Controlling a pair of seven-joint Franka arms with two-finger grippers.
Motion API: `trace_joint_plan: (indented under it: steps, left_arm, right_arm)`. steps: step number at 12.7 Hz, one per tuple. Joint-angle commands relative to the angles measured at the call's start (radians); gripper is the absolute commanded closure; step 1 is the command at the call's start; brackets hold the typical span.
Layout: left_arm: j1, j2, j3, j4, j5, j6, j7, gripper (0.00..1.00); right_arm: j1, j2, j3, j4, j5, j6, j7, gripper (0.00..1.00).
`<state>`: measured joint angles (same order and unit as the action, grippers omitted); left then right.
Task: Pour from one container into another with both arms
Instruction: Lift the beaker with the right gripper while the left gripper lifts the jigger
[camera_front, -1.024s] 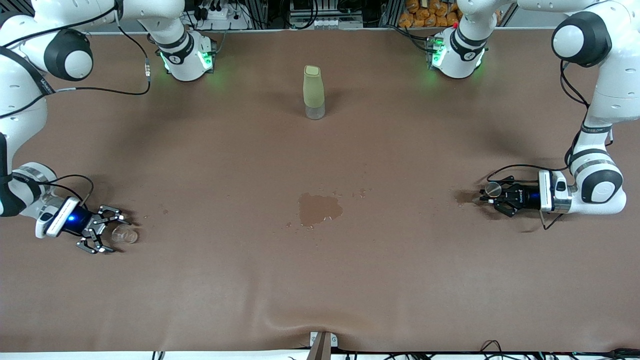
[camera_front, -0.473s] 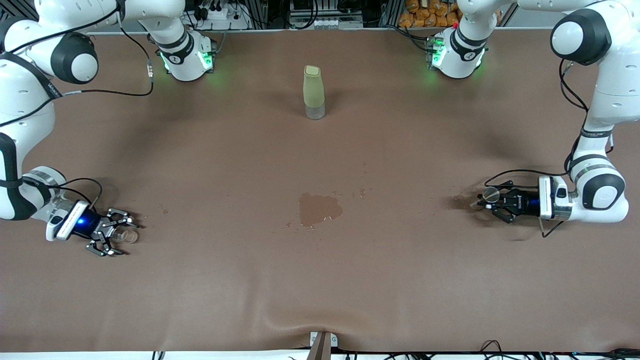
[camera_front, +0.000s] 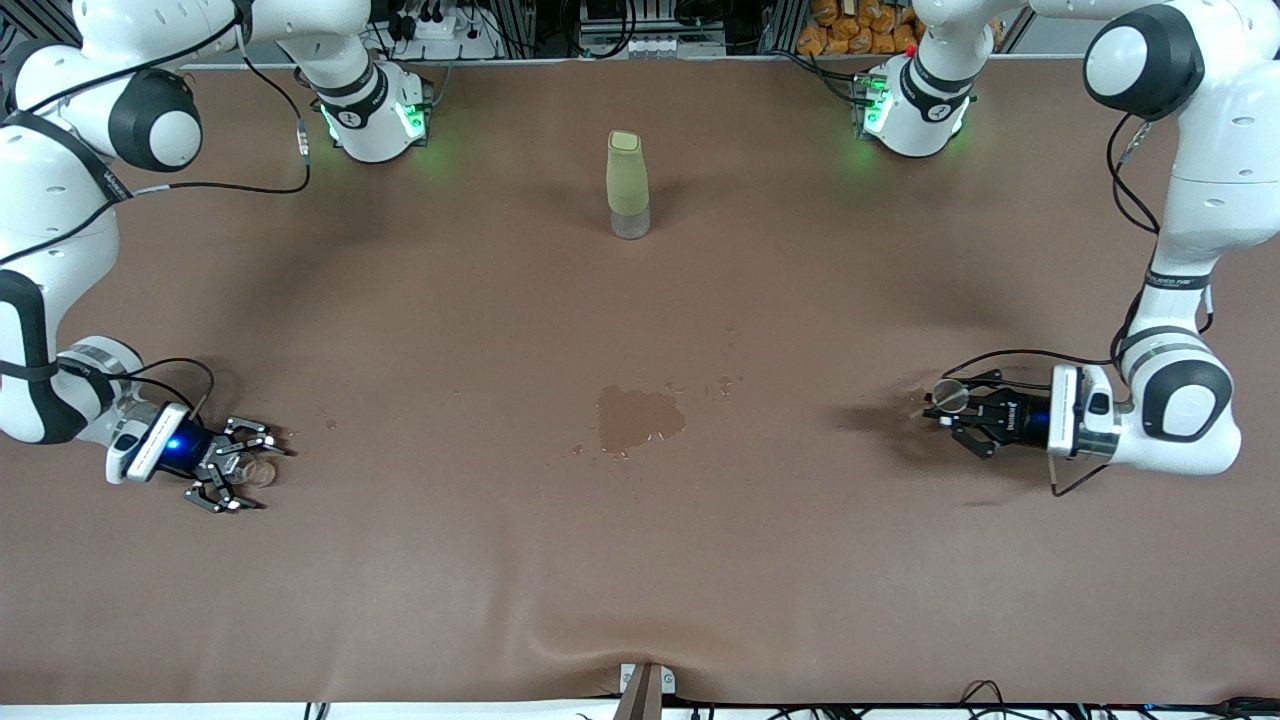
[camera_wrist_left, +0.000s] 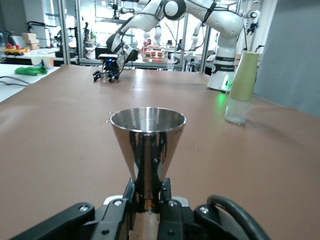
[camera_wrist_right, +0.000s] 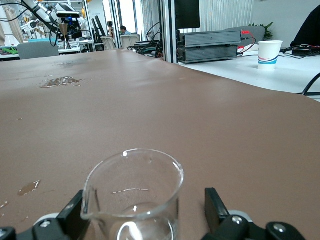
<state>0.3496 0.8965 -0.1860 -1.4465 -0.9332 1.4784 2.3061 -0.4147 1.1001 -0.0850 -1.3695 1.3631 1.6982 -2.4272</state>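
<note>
My left hand (camera_front: 948, 408) is clamped tight on the waist of the jigger (camera_wrist_left: 147, 145), which stands upright in it, raised well clear of the worktop (camera_front: 640, 560) at the left arm's end. My right hand (camera_front: 236, 472) is spread as wide as it goes around the clear cup (camera_wrist_right: 134, 192), low at the right arm's end; the cup sits between the fingers (camera_wrist_right: 214, 205) with a gap on each side, so nothing grips it yet.

My main worry is that cup. If I close off-centre, one finger meets the thin wall first and shoves or tips it, and I see a little liquid in the bottom. Clear, smooth walls may also slide out of a light pinch.

The two hands are well apart, with a wet patch (camera_front: 640, 417) between them, so I judge spilling here is easy. Both vessels are small, and a poor line-up or a fast tilt would send the pour past the jigger's rim. The jigger is held by a narrow waist and could twist in the grip if knocked.

The green bottle (camera_front: 627, 185) stands well clear of both hands
</note>
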Motion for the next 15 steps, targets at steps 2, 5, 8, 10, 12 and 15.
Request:
trace_joint_plan:
  steps: [2,5,8,10,12,15]
  left_arm:
    - [-0.006,-0.016,-0.062,0.0,-0.001,-0.001,-0.08,1.0]
    - [-0.021,-0.014,-0.075,0.009,-0.002,0.032,-0.08,1.0]
    - [-0.029,-0.008,-0.076,0.009,-0.031,0.056,-0.077,1.0]
    - [-0.037,-0.01,-0.076,0.014,-0.045,0.063,-0.079,1.0]
    - [-0.037,-0.011,-0.075,0.015,-0.045,0.065,-0.08,1.0]
    - [-0.037,-0.014,-0.075,0.034,-0.044,0.071,-0.12,1.0]
  right_arm:
    - [0.004,0.024,0.007,0.021,0.027,-0.005,-0.013,0.0]
    - [0.004,0.024,0.007,0.021,0.025,-0.008,-0.016,0.63]
    - [0.004,0.024,0.008,0.023,0.027,-0.008,-0.058,1.0]
    - [0.004,0.024,0.008,0.023,0.027,-0.009,-0.058,1.0]
    - [0.004,0.024,0.008,0.023,0.027,-0.009,-0.056,1.0]
    - [0.004,0.018,0.01,0.027,0.027,-0.012,-0.052,1.0]
